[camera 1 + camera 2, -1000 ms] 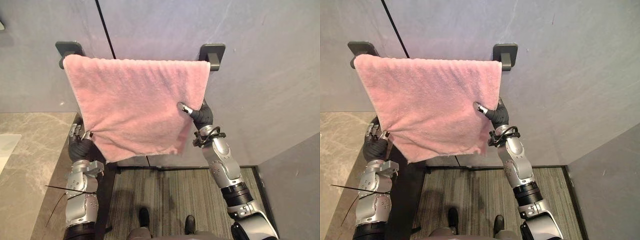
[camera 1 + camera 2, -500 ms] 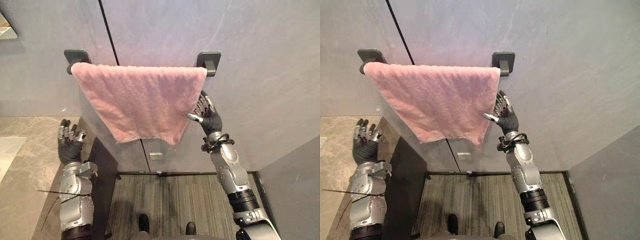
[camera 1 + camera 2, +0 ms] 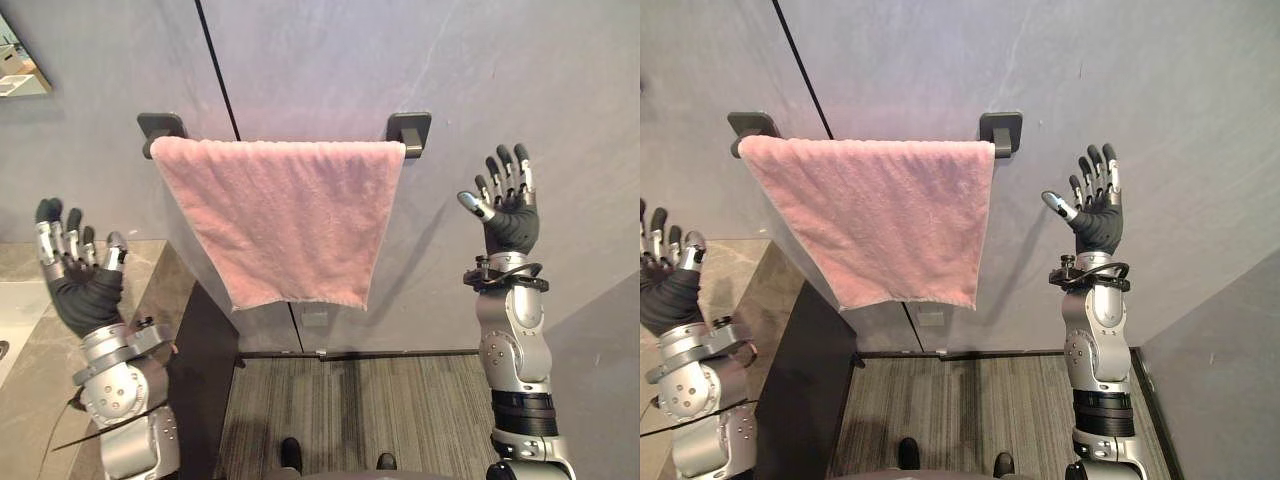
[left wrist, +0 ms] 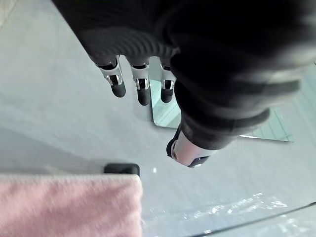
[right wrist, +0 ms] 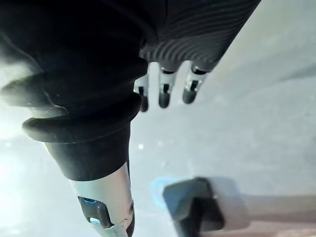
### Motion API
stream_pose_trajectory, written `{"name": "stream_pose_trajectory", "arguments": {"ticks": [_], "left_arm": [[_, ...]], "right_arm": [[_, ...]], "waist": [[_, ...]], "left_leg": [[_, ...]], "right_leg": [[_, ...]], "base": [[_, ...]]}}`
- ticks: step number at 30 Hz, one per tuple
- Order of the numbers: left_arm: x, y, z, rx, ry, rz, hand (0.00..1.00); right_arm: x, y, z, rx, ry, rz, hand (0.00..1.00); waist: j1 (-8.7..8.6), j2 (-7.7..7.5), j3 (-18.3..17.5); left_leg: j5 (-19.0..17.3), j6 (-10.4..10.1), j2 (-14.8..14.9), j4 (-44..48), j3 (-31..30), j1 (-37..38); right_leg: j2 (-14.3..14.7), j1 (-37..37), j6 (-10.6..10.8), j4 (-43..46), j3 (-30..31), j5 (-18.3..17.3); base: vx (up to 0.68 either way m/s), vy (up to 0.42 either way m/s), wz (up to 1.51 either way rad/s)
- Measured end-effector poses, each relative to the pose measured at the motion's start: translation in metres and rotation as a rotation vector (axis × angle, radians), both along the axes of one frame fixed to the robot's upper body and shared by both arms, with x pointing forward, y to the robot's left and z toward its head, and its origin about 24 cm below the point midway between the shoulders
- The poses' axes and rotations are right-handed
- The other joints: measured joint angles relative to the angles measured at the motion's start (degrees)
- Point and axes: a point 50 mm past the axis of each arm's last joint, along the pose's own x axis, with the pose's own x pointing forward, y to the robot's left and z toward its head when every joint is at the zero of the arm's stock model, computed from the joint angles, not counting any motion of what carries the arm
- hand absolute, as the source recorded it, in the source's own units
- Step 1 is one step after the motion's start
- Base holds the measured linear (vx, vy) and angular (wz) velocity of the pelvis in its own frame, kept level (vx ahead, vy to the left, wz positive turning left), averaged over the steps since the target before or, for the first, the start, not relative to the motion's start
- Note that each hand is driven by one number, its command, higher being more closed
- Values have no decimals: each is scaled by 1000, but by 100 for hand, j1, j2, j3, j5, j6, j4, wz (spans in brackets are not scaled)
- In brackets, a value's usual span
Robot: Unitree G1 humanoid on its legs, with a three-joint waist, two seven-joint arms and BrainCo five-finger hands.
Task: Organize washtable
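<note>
On the far wall you have the pink towel [image 3: 285, 220] draped over the rail between the left bracket [image 3: 161, 125] and the right bracket [image 3: 410, 128], hanging flat with its left edge slanting inward toward the bottom. Left of it, above the near stone washtable [image 3: 30, 335], your left hand [image 3: 85, 290] is raised with fingers spread wide, holding nothing. Right of the towel your right hand [image 3: 512, 225] is up too, fingers straight and splayed, empty and well apart from the cloth.
</note>
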Motion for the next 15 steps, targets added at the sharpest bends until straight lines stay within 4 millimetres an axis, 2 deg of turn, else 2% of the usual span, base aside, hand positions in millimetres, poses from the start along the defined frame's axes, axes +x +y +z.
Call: {"name": "stream_pose_trajectory", "arguments": {"ticks": [2,5,8,11,13,15], "left_arm": [[2,-13,0,5,-8,-70,0],[7,-32,-5,11,12,-200,0],[9,-50,-9,16,28,-307,0],[9,-68,-16,18,59,-424,0],[10,-77,-17,13,61,-484,0],[11,-82,-18,10,58,-531,0]], "right_arm": [[1,16,0,18,-18,119,0],[0,55,-6,25,-11,356,0],[1,64,-16,121,9,448,0],[0,70,-17,187,9,565,0],[-4,89,-21,86,45,726,0],[-13,121,-25,28,79,919,0]], "waist": [[-4,9,-6],[1,9,-7],[-62,9,-7],[-163,9,-7],[-163,8,-8],[-118,9,-8]], "left_leg": [[-1,-1,7,0,-1,2],[-8,-11,11,0,-13,0],[-20,-27,0,0,2,-2],[-26,-35,15,0,39,4],[-37,-50,40,0,68,16],[-26,-39,69,0,66,15]], "right_leg": [[7,0,26,-3,3,-18],[10,0,37,-2,0,-25],[-4,-10,41,0,14,-23],[9,-19,41,-6,38,-22],[37,-18,32,-20,69,-14],[68,-2,4,-64,65,5]], "base": [[0,0,0],[0,0,0],[-1,1,-1],[9,-8,-5],[23,-26,-9],[16,-16,0]]}}
